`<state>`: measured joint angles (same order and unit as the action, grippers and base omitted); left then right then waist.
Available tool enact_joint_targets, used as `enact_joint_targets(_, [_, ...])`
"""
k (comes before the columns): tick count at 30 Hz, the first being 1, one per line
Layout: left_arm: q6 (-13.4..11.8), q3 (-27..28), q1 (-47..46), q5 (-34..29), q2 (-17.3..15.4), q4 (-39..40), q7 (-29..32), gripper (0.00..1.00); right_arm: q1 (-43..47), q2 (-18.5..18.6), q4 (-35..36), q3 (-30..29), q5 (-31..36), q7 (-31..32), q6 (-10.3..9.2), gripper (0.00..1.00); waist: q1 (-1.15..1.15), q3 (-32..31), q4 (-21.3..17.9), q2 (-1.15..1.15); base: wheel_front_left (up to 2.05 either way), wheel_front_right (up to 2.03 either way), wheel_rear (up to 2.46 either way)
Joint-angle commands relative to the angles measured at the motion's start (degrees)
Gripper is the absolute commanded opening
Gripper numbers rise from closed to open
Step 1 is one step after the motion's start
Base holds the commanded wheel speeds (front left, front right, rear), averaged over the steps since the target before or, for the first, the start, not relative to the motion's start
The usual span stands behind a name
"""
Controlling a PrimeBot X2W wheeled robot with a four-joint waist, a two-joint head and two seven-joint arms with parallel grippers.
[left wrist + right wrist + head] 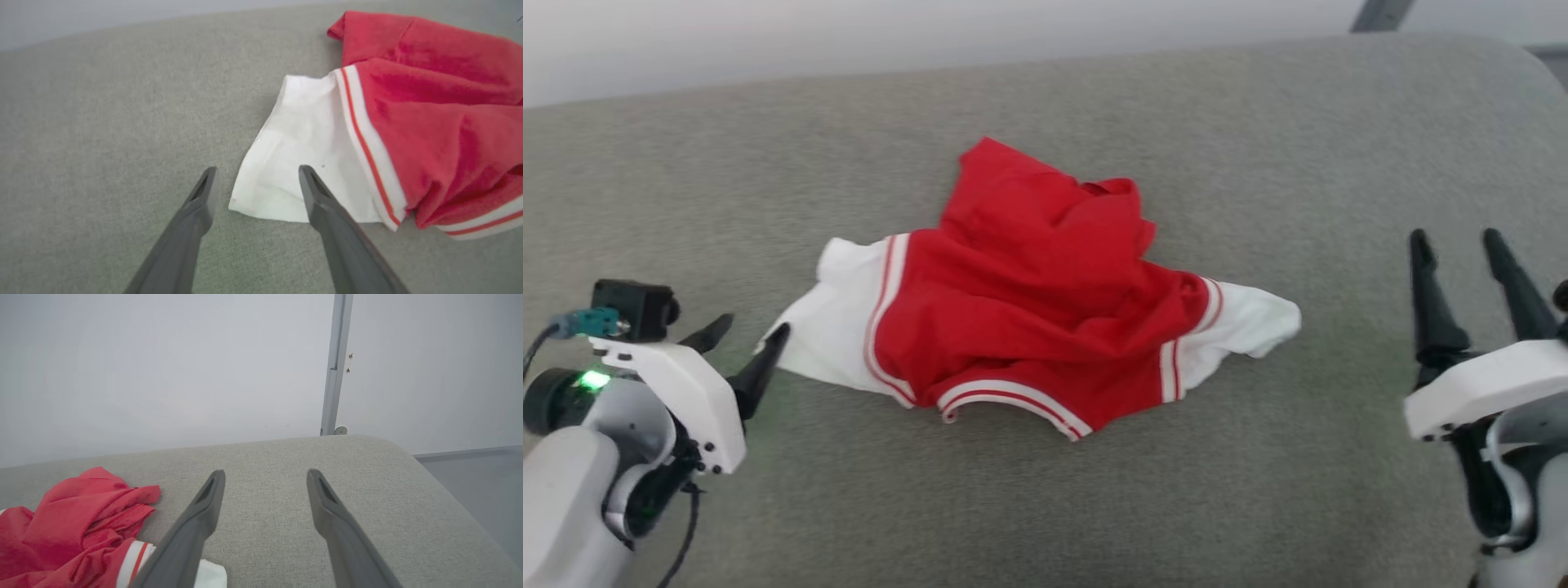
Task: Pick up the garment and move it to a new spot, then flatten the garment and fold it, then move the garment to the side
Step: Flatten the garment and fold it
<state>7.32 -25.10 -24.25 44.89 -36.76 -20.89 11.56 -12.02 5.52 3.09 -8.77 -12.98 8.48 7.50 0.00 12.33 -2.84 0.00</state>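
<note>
One garment (1029, 302) — left tool (756, 324), right tool (1454, 234), both spread.

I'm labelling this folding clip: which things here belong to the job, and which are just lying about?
Belongs to the job: the garment, crumpled; left gripper, open at its white sleeve; right gripper, open, clear of it.
Just there: grey cushion beneath; metal post; wall.

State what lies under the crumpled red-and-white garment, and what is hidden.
The garment lies bunched on the grey fabric surface, which shows all around it. Whatever is beneath its folds is covered and cannot be seen.
</note>
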Motion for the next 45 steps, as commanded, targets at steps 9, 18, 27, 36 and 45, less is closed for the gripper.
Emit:
enact_joint_targets(9, [0.06,-1.83,-5.39,2.43,-1.87,-9.15,7.33,1.00,3.04,-1.81,0.67,3.20,-2.03,-1.47,-0.03,1.00,0.00,4.83,-6.08,0.00,0.00,0.00,0.00])
enact_joint_targets(18, [-5.49,-5.48,-6.66,2.64,0.85,-22.96,20.66,1.00,3.29,-1.72,1.24,6.41,-3.73,2.12,-0.02,1.00,0.00,7.33,-7.53,0.00,0.00,0.00,0.00])
enact_joint_targets(27, [-9.67,-7.37,-4.71,6.65,5.68,-25.56,34.40,1.00,3.20,-0.28,1.98,7.50,-4.73,6.03,-0.02,1.00,0.00,7.35,-6.11,0.00,0.00,0.00,0.00])
enact_joint_targets(36, [-9.41,-8.26,-1.90,11.03,8.97,-18.92,47.51,0.00,2.98,0.70,2.29,8.67,-4.76,11.35,-0.03,1.00,0.00,6.41,-4.35,0.00,0.00,0.00,0.00])
enact_joint_targets(45, [-9.50,-9.00,-3.00,8.90,7.64,-15.12,39.25,0.00,-2.55,3.19,-2.31,11.58,-7.33,23.48,-0.03,1.00,0.00,6.73,-1.94,0.00,0.00,0.00,0.00])
